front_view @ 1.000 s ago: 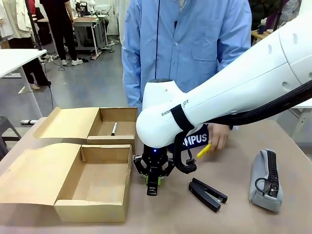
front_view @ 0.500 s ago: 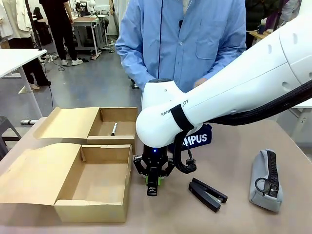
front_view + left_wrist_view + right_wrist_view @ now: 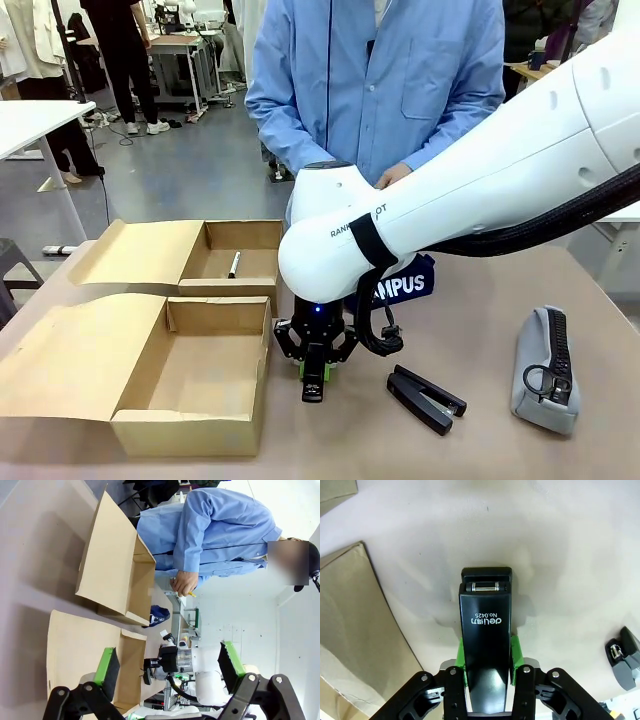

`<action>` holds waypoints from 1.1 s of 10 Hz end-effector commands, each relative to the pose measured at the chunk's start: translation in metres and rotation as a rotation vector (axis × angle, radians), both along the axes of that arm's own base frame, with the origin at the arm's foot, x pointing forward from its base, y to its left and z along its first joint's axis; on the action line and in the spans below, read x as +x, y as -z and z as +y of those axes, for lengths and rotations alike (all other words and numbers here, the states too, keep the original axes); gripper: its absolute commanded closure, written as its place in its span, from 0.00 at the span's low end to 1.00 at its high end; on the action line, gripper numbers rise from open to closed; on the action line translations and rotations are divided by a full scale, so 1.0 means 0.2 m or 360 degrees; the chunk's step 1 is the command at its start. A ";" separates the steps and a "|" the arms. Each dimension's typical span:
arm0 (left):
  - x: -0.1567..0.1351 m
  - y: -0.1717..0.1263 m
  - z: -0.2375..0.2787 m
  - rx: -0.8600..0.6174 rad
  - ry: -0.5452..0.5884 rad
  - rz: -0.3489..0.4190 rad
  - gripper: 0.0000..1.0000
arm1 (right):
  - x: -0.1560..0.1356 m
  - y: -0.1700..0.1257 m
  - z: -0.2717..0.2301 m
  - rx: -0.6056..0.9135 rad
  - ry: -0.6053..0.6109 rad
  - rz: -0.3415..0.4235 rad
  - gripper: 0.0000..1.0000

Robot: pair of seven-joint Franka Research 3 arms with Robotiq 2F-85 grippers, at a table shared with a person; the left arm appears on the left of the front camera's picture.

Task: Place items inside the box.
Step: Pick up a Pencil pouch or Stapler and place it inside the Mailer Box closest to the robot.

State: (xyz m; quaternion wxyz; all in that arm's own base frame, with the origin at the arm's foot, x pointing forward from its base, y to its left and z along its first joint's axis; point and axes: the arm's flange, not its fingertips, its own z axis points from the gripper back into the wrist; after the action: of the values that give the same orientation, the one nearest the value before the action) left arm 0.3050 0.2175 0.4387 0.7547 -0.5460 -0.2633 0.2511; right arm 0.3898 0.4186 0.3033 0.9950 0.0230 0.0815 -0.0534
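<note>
Clamped in the right gripper (image 3: 487, 652): 1 black stapler (image 3: 485, 625), green pads pressing its 2 long sides near the rear, hinge end pointing away at the table (image 3: 560, 555). Gripped lengthwise, probably so as to go down flat into a box without tipping. From the front, hangs low over the tabletop just beside the right wall of the near cardboard box (image 3: 188, 432), not yet above its opening. Contact between stapler and table: cannot tell.

Reaches in from the right across the middle, wrist turned straight down, fingers vertical. Next, in all likelihood, a lift and a short shift left over the wall.

Left gripper (image 3: 169, 662): jaws spread wide, nothing between them, held back and looking sideways across both boxes.

Waiting on the table: a 2nd stapler (image 3: 425, 398) near the working gripper, a grey pencil case (image 3: 545, 370) farther right, the navy pouch (image 3: 410, 283) partly hidden behind the arm. Already lying in the far box (image 3: 240, 235): 1 marker pen (image 3: 234, 264). Person's hand (image 3: 180, 582) drawn up to the chest around something yellow, possibly the utility knife.
</note>
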 end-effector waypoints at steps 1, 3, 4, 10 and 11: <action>-0.01 0.00 0.00 0.0003 0.0010 -0.0038 0.00 | 0.01 -0.02 0.02 -0.0033 -0.0027 -0.0012 1.00; -0.01 0.00 0.00 0.0003 0.0010 -0.0038 0.00 | 0.01 -0.03 0.03 -0.0032 -0.0031 -0.0020 1.00; -0.01 0.00 0.00 0.0003 0.0010 -0.0038 0.00 | 0.00 -0.04 0.03 -0.0029 -0.0034 -0.0026 1.00; -0.01 0.00 0.00 0.0003 0.0010 -0.0038 0.00 | -0.22 -0.55 0.05 0.0068 -0.0106 -0.0207 1.00; -0.01 0.00 0.00 0.0003 0.0010 -0.0038 0.00 | -0.29 -0.63 0.09 0.0147 -0.0108 -0.0220 1.00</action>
State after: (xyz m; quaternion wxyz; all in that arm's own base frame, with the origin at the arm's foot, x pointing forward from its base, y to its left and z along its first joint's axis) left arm 0.3050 0.2175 0.4387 0.7547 -0.5460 -0.2634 0.2510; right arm 0.3462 0.4376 0.4229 0.9984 0.0535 0.0152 -0.0120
